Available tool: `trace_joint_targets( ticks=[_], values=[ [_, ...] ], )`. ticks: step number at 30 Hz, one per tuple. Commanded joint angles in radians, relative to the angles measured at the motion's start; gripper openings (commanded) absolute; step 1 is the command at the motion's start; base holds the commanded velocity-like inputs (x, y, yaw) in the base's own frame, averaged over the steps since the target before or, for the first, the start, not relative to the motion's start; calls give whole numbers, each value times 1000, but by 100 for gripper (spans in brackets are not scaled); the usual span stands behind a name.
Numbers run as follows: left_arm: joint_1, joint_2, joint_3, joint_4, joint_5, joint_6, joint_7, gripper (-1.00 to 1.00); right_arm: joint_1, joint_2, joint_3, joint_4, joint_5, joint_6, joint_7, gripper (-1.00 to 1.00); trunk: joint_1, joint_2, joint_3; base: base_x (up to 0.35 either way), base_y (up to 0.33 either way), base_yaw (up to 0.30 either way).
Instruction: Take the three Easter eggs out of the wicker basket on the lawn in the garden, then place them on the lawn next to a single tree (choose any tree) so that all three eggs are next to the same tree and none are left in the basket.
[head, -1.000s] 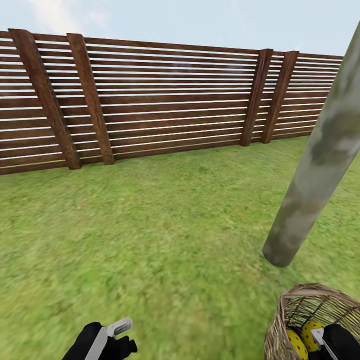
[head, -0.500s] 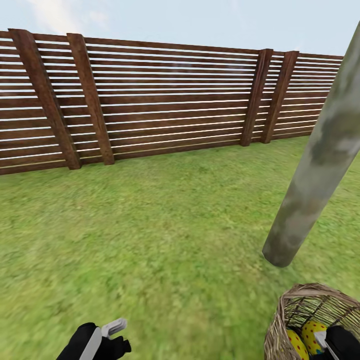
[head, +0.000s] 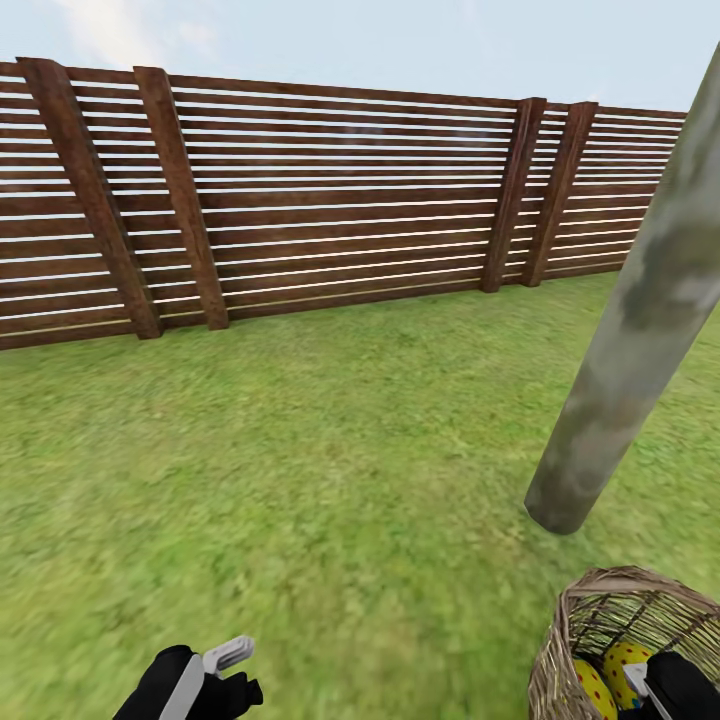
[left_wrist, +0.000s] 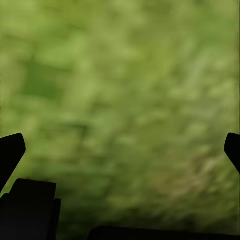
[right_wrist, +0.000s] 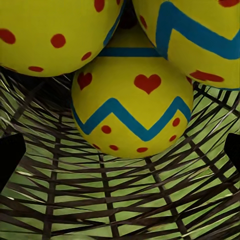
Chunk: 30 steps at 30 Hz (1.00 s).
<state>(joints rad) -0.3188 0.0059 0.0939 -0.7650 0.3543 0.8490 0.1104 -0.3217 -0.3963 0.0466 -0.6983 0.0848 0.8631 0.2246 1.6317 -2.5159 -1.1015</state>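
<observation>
The wicker basket (head: 560, 655) stands on the lawn (head: 300, 450) at the lower right, just in front of the tree (head: 630, 340) with its pale trunk. Two yellow Easter eggs (head: 592, 690) show inside it in the head view. My right gripper (head: 652, 688) reaches down into the basket. In the right wrist view three Easter eggs lie close ahead: a heart-and-zigzag one (right_wrist: 132, 110), a dotted one (right_wrist: 55, 30) and a banded one (right_wrist: 195, 30), resting on the basket weave (right_wrist: 100, 200). The right gripper (right_wrist: 120, 152) is open, holding nothing. My left gripper (head: 228, 662) hangs open over bare grass (left_wrist: 120, 90).
A brown slatted wooden fence (head: 300, 200) runs across the back of the garden. Open grass stretches between it and me, to the left of the trunk.
The left arm has dropped a little and shifted left. The right gripper has sunk slightly deeper into the basket. The camera has not moved.
</observation>
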Motion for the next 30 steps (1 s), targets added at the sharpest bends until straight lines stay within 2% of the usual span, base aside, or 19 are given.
trace_joint_targets(
  ticks=[1, 30],
  values=[
    [0, -1, 1, -1, 11, 5, 9, 100, 0, -1, 4, -1, 9, 4, 7, 100, 0, 0, -1, 0, 0, 0],
    [0, -1, 0, -2, 11, 5, 9, 100, 0, 1, 4, -1, 9, 4, 7, 100, 0, 0, -1, 0, 0, 0]
  ],
)
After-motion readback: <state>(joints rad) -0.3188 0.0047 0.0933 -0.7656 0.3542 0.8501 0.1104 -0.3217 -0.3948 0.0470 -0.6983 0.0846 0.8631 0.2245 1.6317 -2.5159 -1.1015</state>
